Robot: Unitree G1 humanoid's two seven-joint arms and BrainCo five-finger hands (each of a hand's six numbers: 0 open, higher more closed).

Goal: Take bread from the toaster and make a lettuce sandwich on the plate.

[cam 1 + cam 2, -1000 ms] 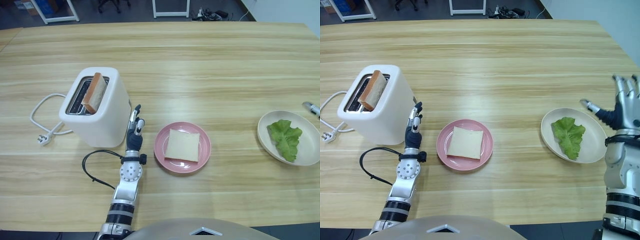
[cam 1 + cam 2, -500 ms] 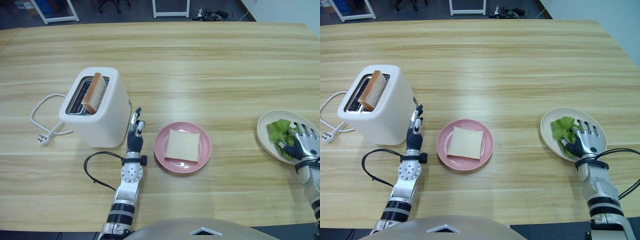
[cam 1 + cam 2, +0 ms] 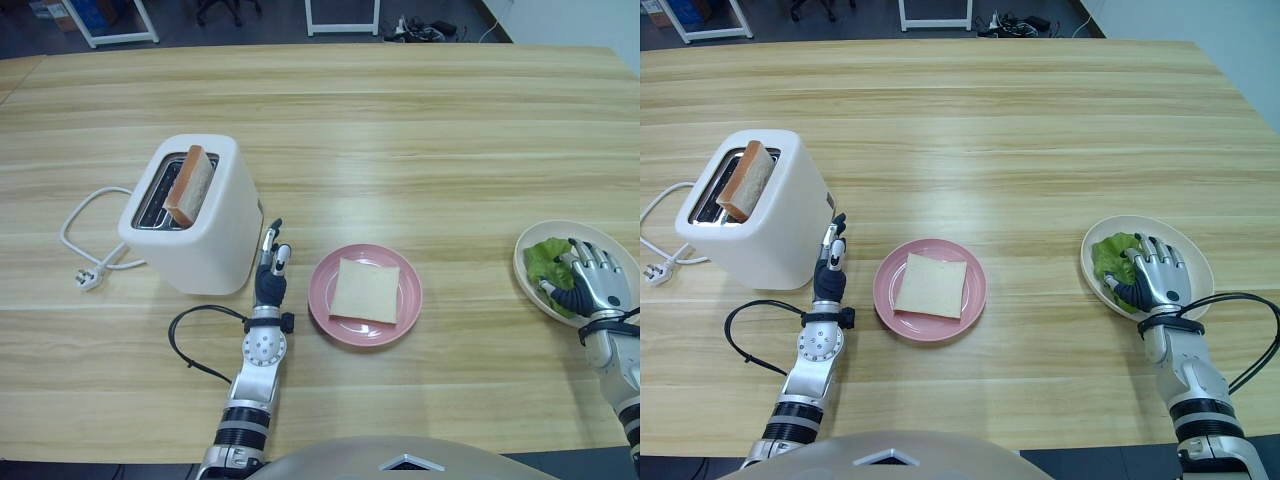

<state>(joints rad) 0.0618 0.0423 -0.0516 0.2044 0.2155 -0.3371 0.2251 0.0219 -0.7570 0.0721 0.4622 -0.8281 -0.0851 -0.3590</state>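
Note:
A white toaster (image 3: 200,225) stands at the left with one browned bread slice (image 3: 190,185) sticking up from its slot. On the pink plate (image 3: 318,305) in the middle lies a pale bread slice (image 3: 365,290). My left hand (image 3: 269,272) is held open above the table between the toaster and the pink plate, fingers pointing away from me. At the right, green lettuce (image 3: 1108,256) lies in a cream dish (image 3: 1192,262). My right hand (image 3: 1152,280) lies flat on top of the lettuce with fingers spread and the thumb low at its near side; much of the leaf is hidden under it.
The toaster's white cord and plug (image 3: 88,278) trail on the table to its left. A black cable (image 3: 190,345) loops beside my left forearm. Bare wooden tabletop (image 3: 400,130) stretches beyond the plate and dish.
My right hand came in from the far right, dropped onto the lettuce in the dish, and has shifted slightly left over it. The left hand has barely moved.

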